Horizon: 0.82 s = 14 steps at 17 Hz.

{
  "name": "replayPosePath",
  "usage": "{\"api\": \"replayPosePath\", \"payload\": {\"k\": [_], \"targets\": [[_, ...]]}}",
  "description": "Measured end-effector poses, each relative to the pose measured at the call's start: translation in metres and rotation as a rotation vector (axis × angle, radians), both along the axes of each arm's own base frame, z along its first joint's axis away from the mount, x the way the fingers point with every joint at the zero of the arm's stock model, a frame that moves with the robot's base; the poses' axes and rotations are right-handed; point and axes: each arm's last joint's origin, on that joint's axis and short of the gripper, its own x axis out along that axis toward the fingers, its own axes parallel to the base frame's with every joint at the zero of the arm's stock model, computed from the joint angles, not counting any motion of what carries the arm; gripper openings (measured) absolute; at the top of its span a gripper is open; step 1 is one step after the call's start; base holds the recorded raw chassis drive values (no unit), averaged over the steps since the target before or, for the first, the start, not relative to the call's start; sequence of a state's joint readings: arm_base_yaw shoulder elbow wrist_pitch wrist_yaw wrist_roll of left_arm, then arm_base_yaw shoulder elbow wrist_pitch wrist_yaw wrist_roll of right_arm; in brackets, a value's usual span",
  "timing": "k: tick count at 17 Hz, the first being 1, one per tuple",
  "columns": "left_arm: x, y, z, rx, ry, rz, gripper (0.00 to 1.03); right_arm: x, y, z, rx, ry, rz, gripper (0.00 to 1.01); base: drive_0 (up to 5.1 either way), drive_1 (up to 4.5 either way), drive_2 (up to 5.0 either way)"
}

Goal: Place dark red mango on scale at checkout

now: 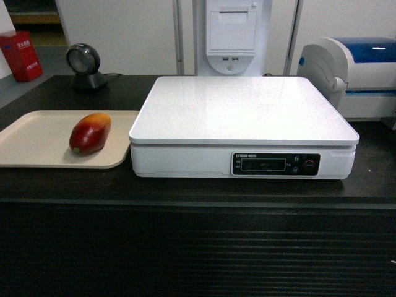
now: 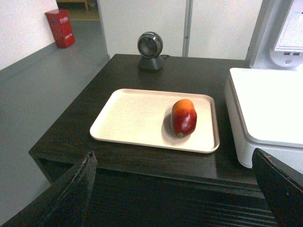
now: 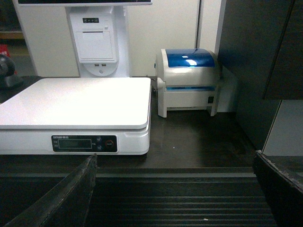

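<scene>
Mango [image 1: 90,132], dark red and glossy, is lying on its side on the right part of a beige tray [image 1: 37,139], just left of the scale [image 1: 242,117], not touching it. A yellow-orange patch is showing on its far end and a small greenish stem spot on its near end. Neither arm is showing in the head view. In each wrist view only two dark finger tips are poking in at the bottom corners, cut off by the edge: the left gripper [image 2: 175,196] is standing wide apart and empty, and the right gripper [image 3: 175,196] likewise. Nearest, the checkout [image 1: 198,247] is presenting a black, horizontally ribbed front under a dark top. The scale's square white plate is shining, bare, above a black display panel whose lettering is too small to read. Farther back are sitting a round black scanner [image 1: 85,65], a white-and-blue printer [image 1: 356,77] clipped at the right edge, and a white terminal [image 1: 231,34] cut off at the top.
</scene>
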<state>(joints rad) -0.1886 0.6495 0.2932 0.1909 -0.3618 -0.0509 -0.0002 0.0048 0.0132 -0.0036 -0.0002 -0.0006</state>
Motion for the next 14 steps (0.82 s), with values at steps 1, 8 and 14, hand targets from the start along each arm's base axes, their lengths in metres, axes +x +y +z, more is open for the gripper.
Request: {"api": "replayPosePath", "payload": {"k": [1, 8, 14], "targets": [[0.023, 0.004, 0.004, 0.013, 0.006, -0.031, 0.98, 0.000, 0.000, 0.000, 0.000, 0.000, 0.000, 0.98, 0.0, 0.00, 0.0], [0.206, 0.020, -0.025, 0.048, 0.299, -0.260, 0.98, 0.000, 0.000, 0.000, 0.000, 0.000, 0.000, 0.98, 0.0, 0.00, 0.0], [0.292, 0.017, -0.059, 0.034, 0.488, -0.327, 0.98, 0.000, 0.000, 0.000, 0.000, 0.000, 0.000, 0.98, 0.0, 0.00, 0.0]]}}
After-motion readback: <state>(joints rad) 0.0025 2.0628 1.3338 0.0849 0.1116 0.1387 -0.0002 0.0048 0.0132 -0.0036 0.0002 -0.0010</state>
